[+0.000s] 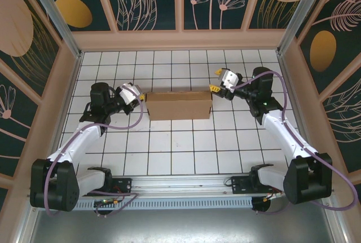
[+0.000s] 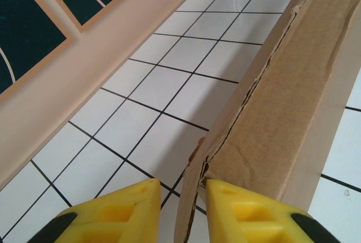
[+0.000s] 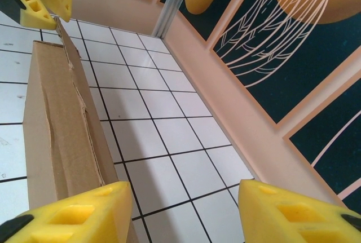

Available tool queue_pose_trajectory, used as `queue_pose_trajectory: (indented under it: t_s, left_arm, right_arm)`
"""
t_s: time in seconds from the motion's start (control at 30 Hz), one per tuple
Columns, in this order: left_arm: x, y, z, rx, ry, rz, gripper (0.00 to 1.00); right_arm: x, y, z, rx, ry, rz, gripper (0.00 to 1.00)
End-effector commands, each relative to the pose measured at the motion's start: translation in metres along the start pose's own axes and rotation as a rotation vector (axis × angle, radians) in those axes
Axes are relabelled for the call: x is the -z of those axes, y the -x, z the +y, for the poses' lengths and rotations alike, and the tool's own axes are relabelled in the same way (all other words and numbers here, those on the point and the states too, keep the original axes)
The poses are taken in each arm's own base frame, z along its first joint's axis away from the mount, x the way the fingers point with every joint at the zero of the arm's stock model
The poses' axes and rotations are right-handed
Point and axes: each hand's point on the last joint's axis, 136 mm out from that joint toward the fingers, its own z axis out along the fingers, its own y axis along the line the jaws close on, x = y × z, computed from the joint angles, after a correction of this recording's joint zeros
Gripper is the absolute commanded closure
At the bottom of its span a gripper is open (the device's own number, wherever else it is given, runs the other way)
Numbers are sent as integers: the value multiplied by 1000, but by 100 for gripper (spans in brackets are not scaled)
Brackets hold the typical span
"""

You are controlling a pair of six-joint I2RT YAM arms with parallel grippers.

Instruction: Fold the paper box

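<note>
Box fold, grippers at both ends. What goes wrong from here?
1. Left gripper straddles a thin flap whose crease looks ragged; a pinch may tear or crumple the paper box.
2. Right gripper stands partly open with the box beside one finger, so that end is unheld and may slide.

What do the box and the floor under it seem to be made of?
Box: brown cardboard, matte; ragged edges and creases show. Floor: looks like white tile with dark lines, possibly a printed sheet; faint sheen.

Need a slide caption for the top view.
Box flanked from both sides: left end effector at its left end, right end effector open at its right end.
</note>
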Motion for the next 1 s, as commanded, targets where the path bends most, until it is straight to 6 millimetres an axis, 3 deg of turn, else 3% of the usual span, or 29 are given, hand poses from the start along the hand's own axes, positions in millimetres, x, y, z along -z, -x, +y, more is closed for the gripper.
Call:
queue_pose_trajectory:
  t_s: [0.0,0.27,0.43,0.77,0.97]
  left_arm:
    - [0,1,6,2,30,-17,76]
    - [-3,7,8,17,10,-39,99]
    - [-5,10,6,36,-12,-56,100]
    - [-1,13,5,30,3,-74,100]
    - [-2,13,5,35,2,-72,100]
  right_arm:
    - [2,0,0,-30,1,-15,50]
    - [11,-11,18,-64,32,18,59]
    - [11,-21,28,-110,55,37,58]
    - [6,-47,32,-163,64,134,57]
    - [6,-53,37,-192,78,146,60]
